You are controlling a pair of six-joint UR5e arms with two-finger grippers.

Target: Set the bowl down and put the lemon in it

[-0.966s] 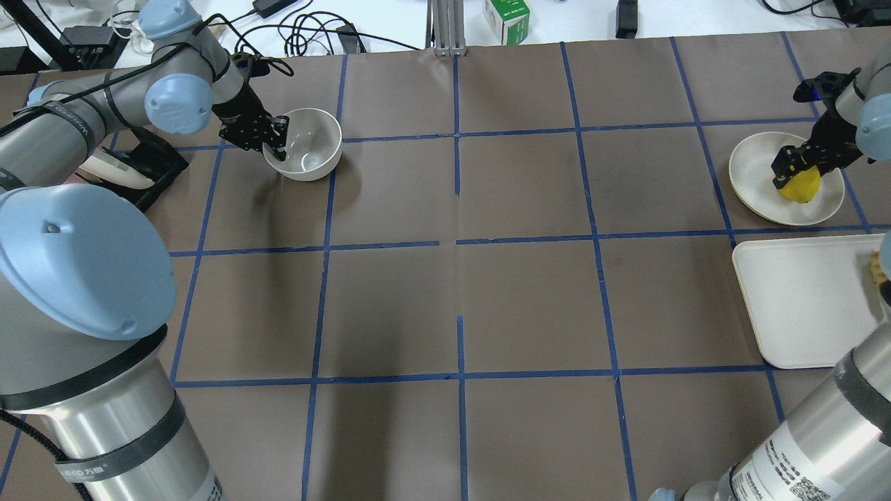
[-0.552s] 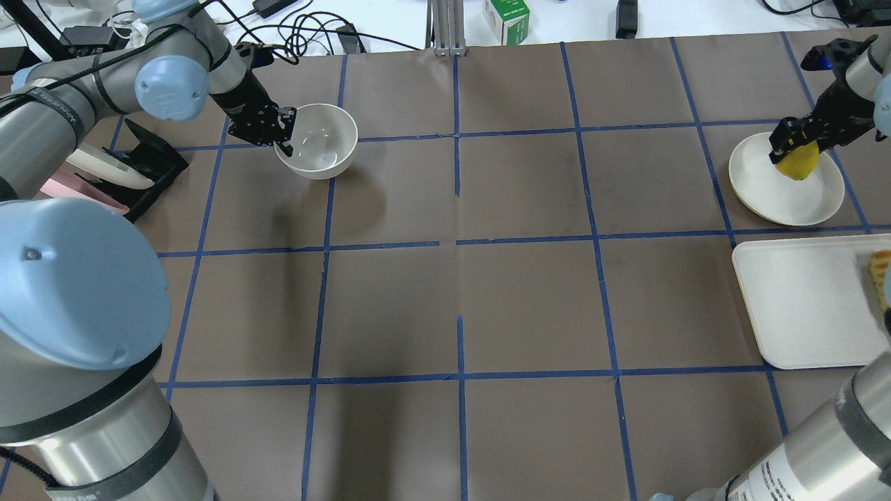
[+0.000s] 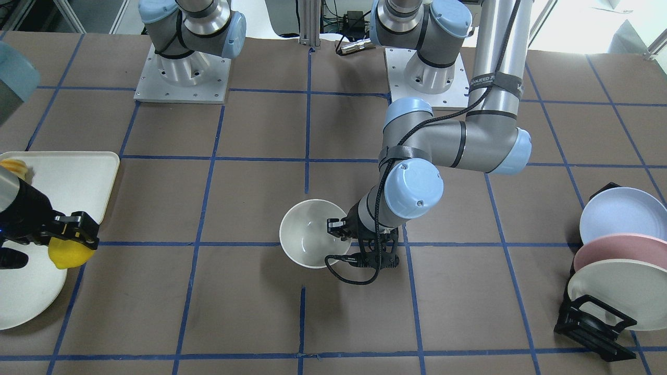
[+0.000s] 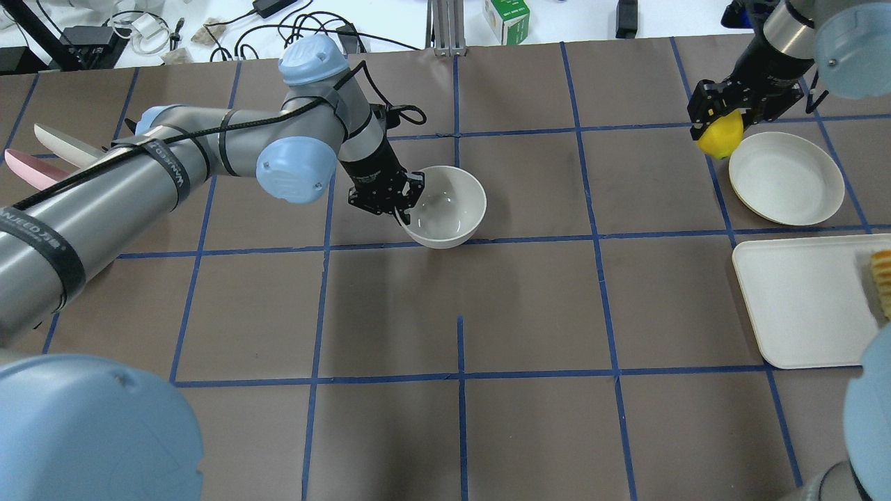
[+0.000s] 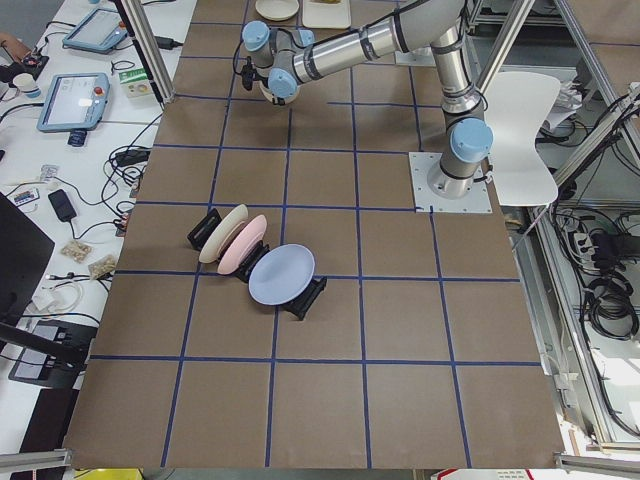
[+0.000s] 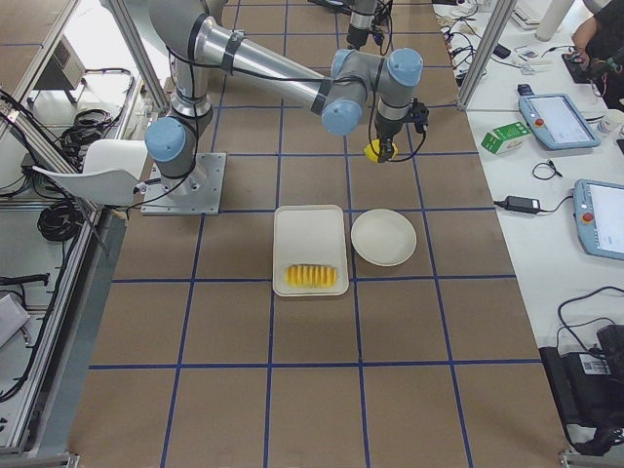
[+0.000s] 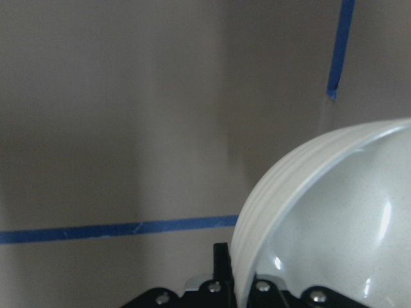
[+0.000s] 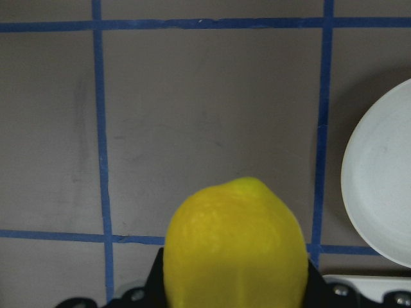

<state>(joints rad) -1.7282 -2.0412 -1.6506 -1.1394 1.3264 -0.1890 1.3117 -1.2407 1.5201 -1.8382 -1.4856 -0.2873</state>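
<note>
Both arms have swung inward since a second ago. Now the left gripper [image 4: 406, 207] is clamped on the rim of the one bowl [image 4: 454, 209], near the table's middle: off-white, glossy, deep. The right gripper [image 4: 717, 124] is clenched on the one lemon [image 4: 721, 139], bright yellow with a pointed tip, lifted off the single plate [image 4: 786, 179] and held just beside its rim. One tray [image 4: 800, 299]; three racked plates [image 3: 625, 250].
</note>
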